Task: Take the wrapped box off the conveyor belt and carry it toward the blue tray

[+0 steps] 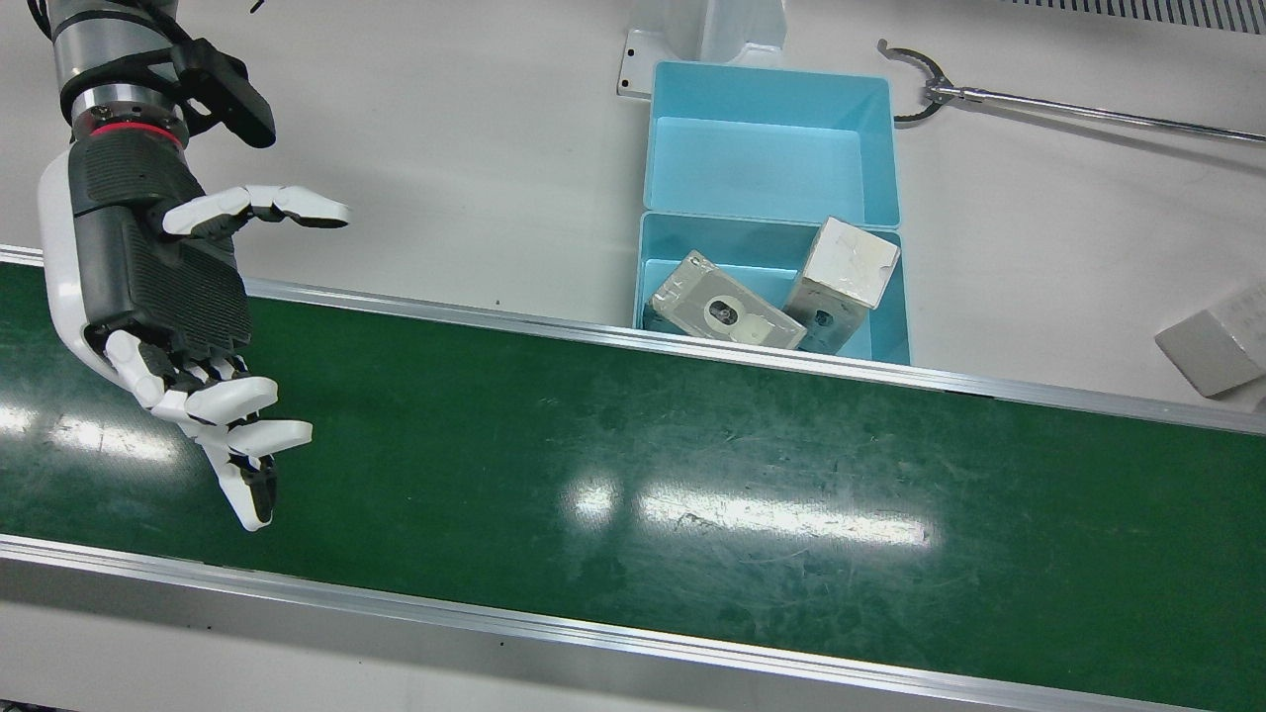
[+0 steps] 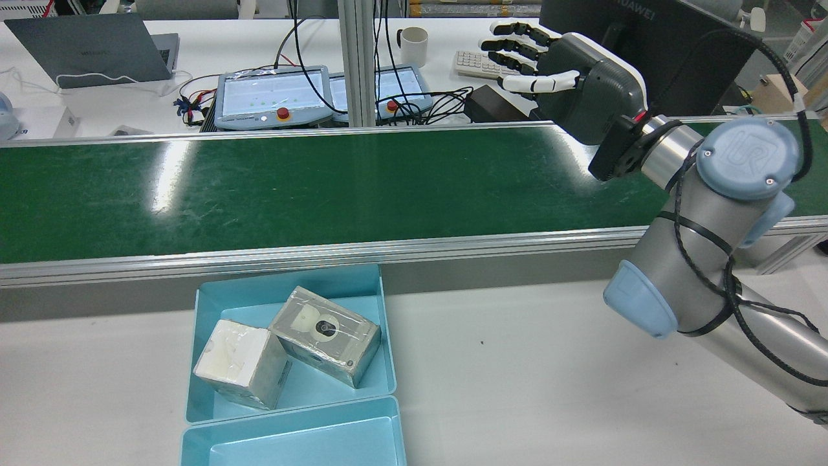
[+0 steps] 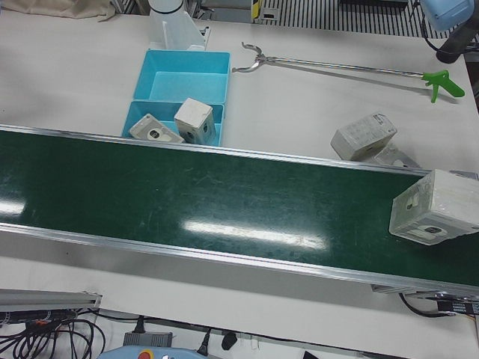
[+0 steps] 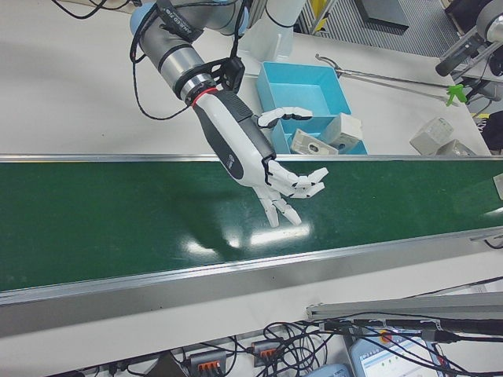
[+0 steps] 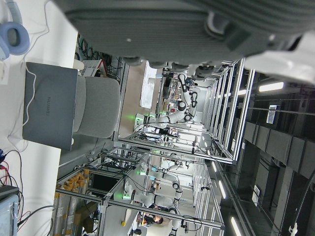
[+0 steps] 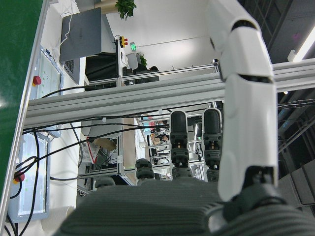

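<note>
Wrapped box (image 3: 434, 207) is sitting at the far end of the green conveyor belt (image 1: 633, 465), right by the edge of the left-front view, and it is well apart from the only hand over the belt. That is the right hand (image 1: 183, 326), hovering above the belt at the opposite end, palm turned sideways, fingers (image 1: 237, 399) spread and holding nothing. Nothing between them but bare green.

The left hand (image 5: 197, 29) shows only as its palm at the top of its own camera view; whether it is spread or clenched I cannot tell.

The blue tray (image 1: 771, 138) sits just beside the belt's robot-side rail, its near compartment already carrying two wrapped boxes (image 2: 284, 349) leaning on each other, its other compartment empty.

So where could this slip? If the belt runs, timing is the worry: the box arrives at the right hand skewed and the fingers close late, knocking it rather than catching it. That film wrap looks slick, so a shallow hold could let it slide out on the lift. And the carry has to clear the metal rail (image 1: 692, 341); too low and the box clips it. Another box (image 3: 363, 136) lies on the table beside the belt, and a reach-grabber (image 1: 1068, 109) lies beside the tray.
</note>
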`<control>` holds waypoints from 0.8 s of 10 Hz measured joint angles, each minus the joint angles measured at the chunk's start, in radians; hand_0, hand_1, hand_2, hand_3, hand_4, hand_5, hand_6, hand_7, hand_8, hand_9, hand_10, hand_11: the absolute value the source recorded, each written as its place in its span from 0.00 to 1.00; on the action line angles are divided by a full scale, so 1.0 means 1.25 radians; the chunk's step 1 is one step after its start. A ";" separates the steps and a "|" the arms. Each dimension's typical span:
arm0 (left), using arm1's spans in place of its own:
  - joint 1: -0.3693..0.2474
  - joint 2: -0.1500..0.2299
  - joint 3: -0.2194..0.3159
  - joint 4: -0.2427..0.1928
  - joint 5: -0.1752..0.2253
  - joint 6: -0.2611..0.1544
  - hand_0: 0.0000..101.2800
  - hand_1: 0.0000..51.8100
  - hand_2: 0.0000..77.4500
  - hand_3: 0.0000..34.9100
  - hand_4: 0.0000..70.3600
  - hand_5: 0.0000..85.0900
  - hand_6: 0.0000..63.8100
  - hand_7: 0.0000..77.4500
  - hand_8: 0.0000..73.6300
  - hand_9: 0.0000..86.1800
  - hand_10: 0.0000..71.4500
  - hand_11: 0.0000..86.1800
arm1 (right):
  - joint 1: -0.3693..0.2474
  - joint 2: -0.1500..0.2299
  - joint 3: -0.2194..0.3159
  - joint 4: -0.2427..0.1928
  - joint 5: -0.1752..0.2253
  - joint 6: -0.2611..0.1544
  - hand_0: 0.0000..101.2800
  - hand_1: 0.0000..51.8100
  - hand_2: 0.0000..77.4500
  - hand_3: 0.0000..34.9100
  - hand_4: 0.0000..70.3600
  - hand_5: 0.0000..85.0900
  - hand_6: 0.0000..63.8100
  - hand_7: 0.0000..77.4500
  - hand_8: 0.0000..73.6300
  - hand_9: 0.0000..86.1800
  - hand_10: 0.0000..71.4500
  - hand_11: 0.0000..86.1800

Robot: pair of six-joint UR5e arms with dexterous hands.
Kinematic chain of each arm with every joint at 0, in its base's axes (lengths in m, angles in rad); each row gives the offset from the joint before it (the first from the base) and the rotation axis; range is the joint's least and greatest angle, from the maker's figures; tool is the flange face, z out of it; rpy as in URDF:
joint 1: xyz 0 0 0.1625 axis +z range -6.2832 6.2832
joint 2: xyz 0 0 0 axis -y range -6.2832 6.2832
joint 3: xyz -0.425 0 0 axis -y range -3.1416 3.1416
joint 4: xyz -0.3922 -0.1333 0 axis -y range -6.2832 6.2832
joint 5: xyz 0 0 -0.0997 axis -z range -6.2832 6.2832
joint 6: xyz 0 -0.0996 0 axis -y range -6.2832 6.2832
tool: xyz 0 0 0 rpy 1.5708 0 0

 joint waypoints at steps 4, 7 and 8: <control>0.000 0.000 0.000 0.000 0.000 0.000 0.00 0.00 0.01 0.00 0.00 0.01 0.00 0.00 0.00 0.00 0.01 0.00 | -0.001 0.001 0.000 0.001 0.001 -0.002 0.48 0.36 0.30 0.53 0.23 0.40 0.14 0.39 0.02 0.11 0.00 0.01; 0.000 0.000 0.000 0.000 0.000 0.000 0.00 0.00 0.01 0.00 0.00 0.01 0.00 0.00 0.00 0.00 0.00 0.00 | -0.029 0.011 0.003 0.001 0.036 -0.014 0.53 0.44 0.39 0.27 0.34 0.47 0.21 0.45 0.07 0.15 0.08 0.06; 0.000 0.000 0.000 0.000 0.000 0.000 0.00 0.00 0.01 0.00 0.00 0.01 0.00 0.00 0.00 0.00 0.00 0.00 | -0.046 0.017 0.001 0.001 0.053 -0.016 0.55 0.48 0.43 0.06 0.38 0.49 0.24 0.54 0.07 0.16 0.08 0.14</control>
